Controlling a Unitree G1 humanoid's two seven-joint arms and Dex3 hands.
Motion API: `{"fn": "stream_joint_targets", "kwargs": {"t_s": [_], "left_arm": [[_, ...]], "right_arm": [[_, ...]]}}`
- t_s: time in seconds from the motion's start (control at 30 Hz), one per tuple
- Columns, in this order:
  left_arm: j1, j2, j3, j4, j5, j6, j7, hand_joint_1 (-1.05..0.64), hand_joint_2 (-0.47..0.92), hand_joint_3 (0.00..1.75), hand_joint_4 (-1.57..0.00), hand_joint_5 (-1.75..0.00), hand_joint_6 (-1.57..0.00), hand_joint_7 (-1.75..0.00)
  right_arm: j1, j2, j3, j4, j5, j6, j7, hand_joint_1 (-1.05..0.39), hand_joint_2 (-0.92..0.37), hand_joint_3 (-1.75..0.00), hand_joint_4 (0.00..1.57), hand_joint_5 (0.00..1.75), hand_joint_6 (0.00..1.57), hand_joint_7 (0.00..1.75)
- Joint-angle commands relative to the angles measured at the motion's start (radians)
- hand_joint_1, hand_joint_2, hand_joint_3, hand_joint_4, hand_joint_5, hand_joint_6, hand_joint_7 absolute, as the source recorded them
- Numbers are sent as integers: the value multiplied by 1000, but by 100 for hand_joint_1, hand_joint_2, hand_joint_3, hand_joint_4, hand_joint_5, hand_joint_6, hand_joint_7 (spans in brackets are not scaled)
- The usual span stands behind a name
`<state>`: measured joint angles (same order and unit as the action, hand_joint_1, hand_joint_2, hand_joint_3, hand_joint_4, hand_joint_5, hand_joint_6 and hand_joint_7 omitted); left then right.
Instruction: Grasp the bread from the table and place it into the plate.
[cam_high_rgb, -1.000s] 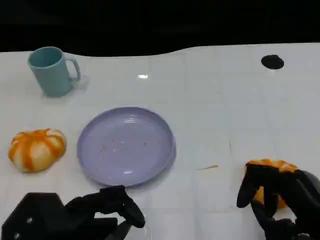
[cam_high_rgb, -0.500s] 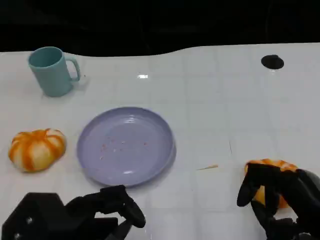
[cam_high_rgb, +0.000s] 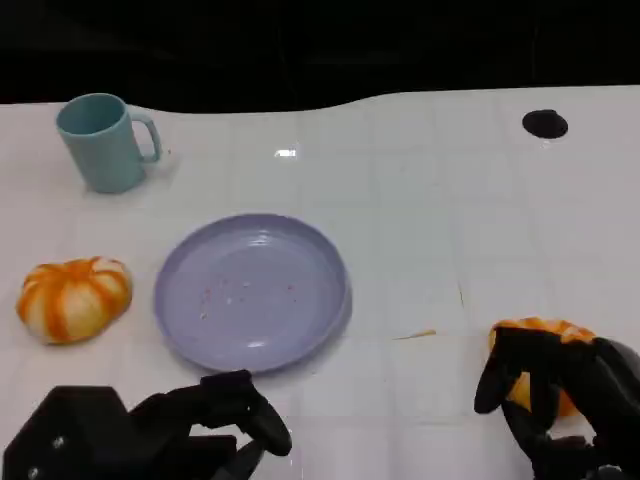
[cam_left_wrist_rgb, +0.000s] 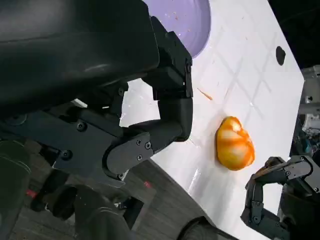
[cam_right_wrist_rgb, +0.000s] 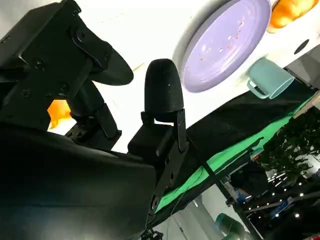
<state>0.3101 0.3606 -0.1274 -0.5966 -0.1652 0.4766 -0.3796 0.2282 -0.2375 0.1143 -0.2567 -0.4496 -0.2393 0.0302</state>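
The bench (cam_high_rgb: 430, 200) is white with faint square lines on it. A round purple plate (cam_high_rgb: 252, 291) sits near the middle of the bench, a bit toward the left and toward the front edge. It has a few tiny crumbs in it and nothing else.

There are two orange and white breads. One bread (cam_high_rgb: 74, 298) lies near the left edge of the bench, just beside the plate but not touching it. The other bread (cam_high_rgb: 535, 335) lies near the front right corner.

The right hand (cam_high_rgb: 556, 400) is at that front right corner. Its black fingers (cam_high_rgb: 500, 375) curl over the near side of the bread there. I cannot tell if they press on the bread or just hang close to it. In the left wrist view this bread (cam_left_wrist_rgb: 234, 143) lies on the white bench with the right hand (cam_left_wrist_rgb: 280, 195) next to it, and a small gap shows between them.

The left hand (cam_high_rgb: 215, 425) is at the front edge of the bench, just in front of the plate. Its fingers are bent in a loose curl and it holds nothing.

A blue-green mug (cam_high_rgb: 102, 141) stands upright near the back left corner. A small black round spot (cam_high_rgb: 545, 124) is on the bench near the back right corner.
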Motion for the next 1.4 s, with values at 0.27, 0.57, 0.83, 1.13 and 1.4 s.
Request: {"fn": "stream_joint_targets", "kwargs": {"t_s": [0.27,0.57,0.83,1.13,1.4], "left_arm": [[1,8,3,-14,0,13,0,-37,79,78,-70,-175,-54,-167],[1,9,6,-20,0,23,0,-36,79,79,-70,-175,-54,-168],[0,6,9,-18,-3,27,2,-36,80,78,-69,-175,-54,-167],[2,-2,1,-29,-3,37,7,-36,80,77,-70,-175,-55,-167],[3,-10,0,-37,-1,38,7,-38,79,78,-71,-175,-55,-167]], "right_arm": [[3,-37,-28,-89,-147,40,-29,-12,-23,-108,73,127,87,68],[0,-115,-31,-222,-371,135,53,-33,-45,-66,60,77,84,21],[0,-132,-19,-318,-465,252,221,-49,-81,-7,30,45,61,0],[-11,-132,4,-318,-564,329,352,-64,-88,-2,9,38,31,0],[-66,-126,34,-229,-583,375,365,-65,-90,-1,6,40,28,0]]}}
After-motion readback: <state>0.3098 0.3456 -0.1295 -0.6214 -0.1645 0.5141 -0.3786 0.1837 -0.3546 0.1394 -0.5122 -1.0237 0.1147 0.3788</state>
